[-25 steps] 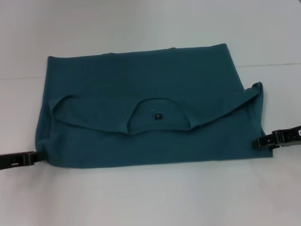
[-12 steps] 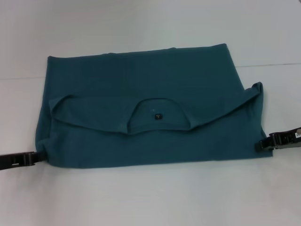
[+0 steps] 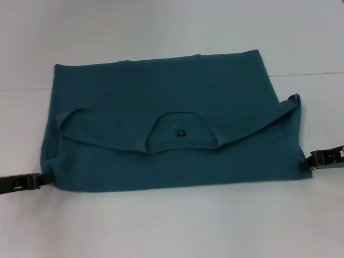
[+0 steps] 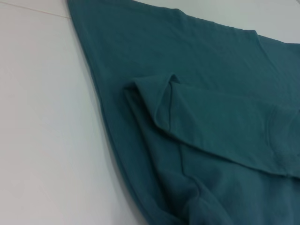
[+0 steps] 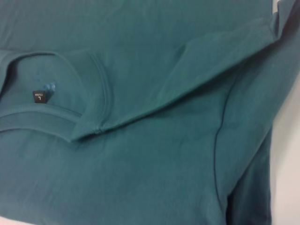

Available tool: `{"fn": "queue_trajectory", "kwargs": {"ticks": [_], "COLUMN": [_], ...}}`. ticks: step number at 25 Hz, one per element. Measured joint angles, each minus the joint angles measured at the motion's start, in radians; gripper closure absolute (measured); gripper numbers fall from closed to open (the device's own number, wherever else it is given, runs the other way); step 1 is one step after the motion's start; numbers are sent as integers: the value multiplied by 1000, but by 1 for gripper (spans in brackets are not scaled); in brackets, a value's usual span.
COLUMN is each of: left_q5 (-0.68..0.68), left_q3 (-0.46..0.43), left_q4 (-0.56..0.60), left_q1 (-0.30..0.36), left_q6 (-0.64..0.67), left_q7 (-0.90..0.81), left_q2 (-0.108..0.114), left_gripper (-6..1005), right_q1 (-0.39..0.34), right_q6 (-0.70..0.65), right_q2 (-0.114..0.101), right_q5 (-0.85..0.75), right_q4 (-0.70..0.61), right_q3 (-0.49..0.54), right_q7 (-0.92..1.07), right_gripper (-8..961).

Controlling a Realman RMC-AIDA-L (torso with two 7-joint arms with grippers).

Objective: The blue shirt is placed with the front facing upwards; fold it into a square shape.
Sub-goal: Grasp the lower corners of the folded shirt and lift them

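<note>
Soft, even overhead light; faint shadows; slight haze.

The front of the blue shirt [image 3: 172, 145] lies folded under, so any chest print is hidden. Print on the small dark neck tag [image 3: 180, 132] is too small to read in the head view; the right wrist view shows the neck tag [image 5: 41, 96] with a mark that may be an "L", the upper line illegible. Both wrist views cut the shirt off at their edges. The left gripper [image 3: 38, 180] and right gripper [image 3: 310, 160] are cut by the head view's sides, and the left one is closed on the cloth, but whether the right one's fingertips touch it cannot be told
</note>
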Motion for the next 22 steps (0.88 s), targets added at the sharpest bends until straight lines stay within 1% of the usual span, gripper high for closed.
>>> {"fn": "queue_trajectory", "kwargs": {"ticks": [4,9,12,14,17,22], "left_q5": [0,0,0,-17,-51,-85], "left_q3": [0,0,0,0,-1,-2], "left_q4": [0,-6,-9,-24,-49,-74], "left_q1": [0,3,9,24,43,69], "left_q6": [0,7,9,35,65,107], "left_q7": [2,5,8,30,62,87], "left_q2": [-2,-2,-1,1,-3,-5], "left_gripper": [972,972,972,972,973,973], "right_q1": [-1,-11,-32,-50,-71,-86], "right_q6": [-3,-44,-84,-107,-121,-114], "right_q2": [0,2,13,24,38,46], "right_q5": [0,0,2,5,6,6], "right_q4": [-1,-32,-97,-153,-208,-221], "right_q3": [0,-10,-10,-10,-9,-3], "right_q7": [-4,-24,-45,-54,-63,-85], "right_gripper": [922,922,921,921,923,925]}}
